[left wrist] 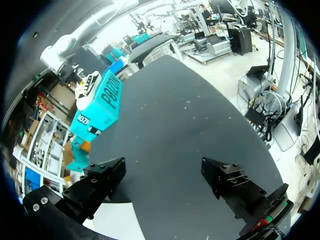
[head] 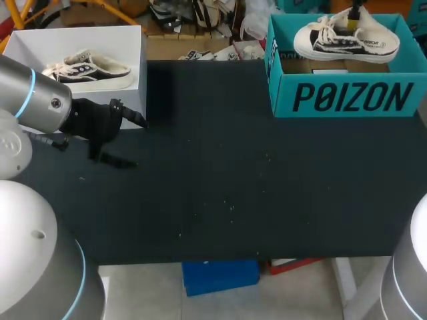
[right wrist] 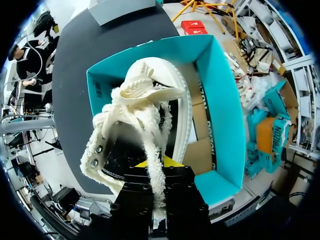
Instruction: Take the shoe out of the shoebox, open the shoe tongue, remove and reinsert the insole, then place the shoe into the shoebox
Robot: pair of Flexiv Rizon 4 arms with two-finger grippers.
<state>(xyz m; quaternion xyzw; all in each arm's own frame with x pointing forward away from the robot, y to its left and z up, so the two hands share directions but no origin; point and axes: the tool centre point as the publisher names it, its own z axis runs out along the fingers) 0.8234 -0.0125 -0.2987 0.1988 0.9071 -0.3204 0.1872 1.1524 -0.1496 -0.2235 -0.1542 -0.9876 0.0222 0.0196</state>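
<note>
R jaws are clamped on the shoe (head: 347, 40), holding it up over the open teal box (head: 347, 97) at the far R corner of the counter (head: 233, 180). In the head view the shoe sits sideways at about rim height, sole down, toe toward the counter's L edge, w/ the dark jaws coming down into its opening from above. Can't tell from there whether the sole touches the rim.

R wrist view: the shoe (right wrist: 150, 95) hangs ahead of the jaws, toe pointing away, cream upper w/ black inside and a fuzzy lace trailing back over the black fingers. Both yellow tips show at the shoe's opening, either side of the lace. The teal box (right wrist: 220, 100) lies open below, brown cardboard floor visible beside the shoe, counter (right wrist: 75, 55) beyond it.

L arm (head: 33, 97) comes in at the near L side. L jaws are spread wide, nothing btwn them, hovering over the counter just beside the front corner of a white box (head: 40, 43) at the far L. That box holds another shoe (head: 87, 68), sitting sole down, laces loose.

L wrist view: both black fingers (left wrist: 100, 185) stand far apart w/ bare counter (left wrist: 185, 125) btwn and ahead of them. Farther ahead are the teal box (left wrist: 97, 107) and the shoe (left wrist: 89, 82) above it.
</note>
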